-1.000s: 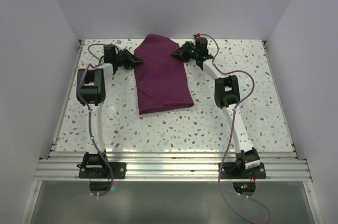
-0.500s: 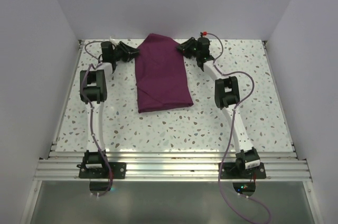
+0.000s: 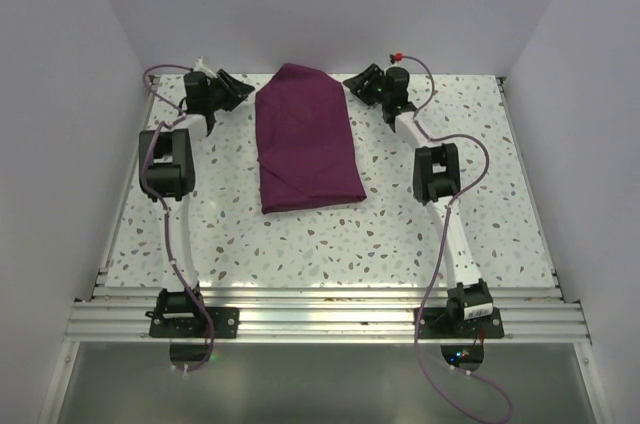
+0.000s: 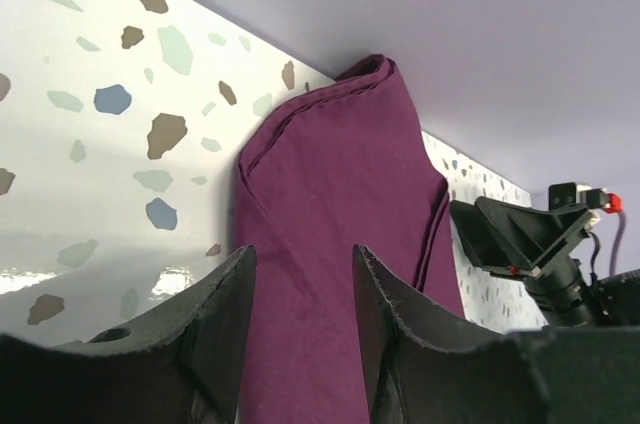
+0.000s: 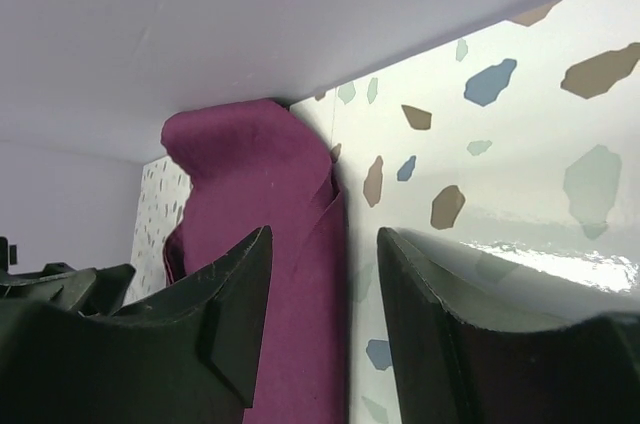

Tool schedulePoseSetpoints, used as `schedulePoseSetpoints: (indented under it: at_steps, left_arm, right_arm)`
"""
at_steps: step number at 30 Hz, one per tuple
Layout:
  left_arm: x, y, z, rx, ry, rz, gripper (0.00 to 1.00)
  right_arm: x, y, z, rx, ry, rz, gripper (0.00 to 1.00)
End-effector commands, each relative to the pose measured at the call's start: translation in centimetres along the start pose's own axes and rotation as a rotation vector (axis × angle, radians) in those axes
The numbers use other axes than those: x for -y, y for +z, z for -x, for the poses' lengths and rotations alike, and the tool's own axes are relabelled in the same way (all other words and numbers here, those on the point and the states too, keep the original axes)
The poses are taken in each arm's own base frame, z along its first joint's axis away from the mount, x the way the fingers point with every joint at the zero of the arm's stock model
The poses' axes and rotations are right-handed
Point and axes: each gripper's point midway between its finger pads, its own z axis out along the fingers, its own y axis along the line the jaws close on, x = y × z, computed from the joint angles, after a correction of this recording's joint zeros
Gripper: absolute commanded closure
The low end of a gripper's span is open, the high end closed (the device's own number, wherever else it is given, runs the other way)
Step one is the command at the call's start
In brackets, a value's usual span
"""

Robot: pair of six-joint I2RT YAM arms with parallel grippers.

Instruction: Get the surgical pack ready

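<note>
One folded maroon surgical pack (image 3: 305,144), flat on the speckled surface (image 3: 400,234), far end against the back wall (image 3: 320,4), near edge roughly mid-surface. Folded layers visible along both long edges in the wrist views. Wide bare room left, right and in front of the cloth, none behind it. Left fingers (image 4: 215,334) parted and empty, beside the far left corner of the pack, clear of the cloth. Right fingers (image 5: 440,324) likewise parted and empty, beside the far right corner, clear of the cloth. Compared with one second earlier: both sets of fingers drawn outward and toward the wall, off the cloth edges. Pack outline unchanged.
</note>
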Motion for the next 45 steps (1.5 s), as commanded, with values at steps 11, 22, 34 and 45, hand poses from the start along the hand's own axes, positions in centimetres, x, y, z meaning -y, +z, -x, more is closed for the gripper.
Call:
schedulePoseSetpoints:
  at_steps: [11,22,34,45]
  left_arm:
    - [-1.7,2.4,-1.5,-0.004,0.089,0.114,0.51]
    - [-3.2,3.6,-2.5,-0.025,0.076,0.116,0.53]
    - [-0.6,5.0,-1.9,-0.04,0.011,-0.005,1.0]
    - [6.6,2.1,2.4,-0.02,0.06,-0.066,1.0]
  right_arm:
    - [-0.1,1.0,-3.2,-0.045,-0.088,-0.032,0.5]
    - [-0.4,1.6,-4.8,-0.056,-0.105,-0.027,0.55]
    - [-4.5,1.7,-2.9,0.009,-0.107,0.064,0.84]
    - [-10.0,-0.9,1.6,0.017,-0.011,0.098,0.95]
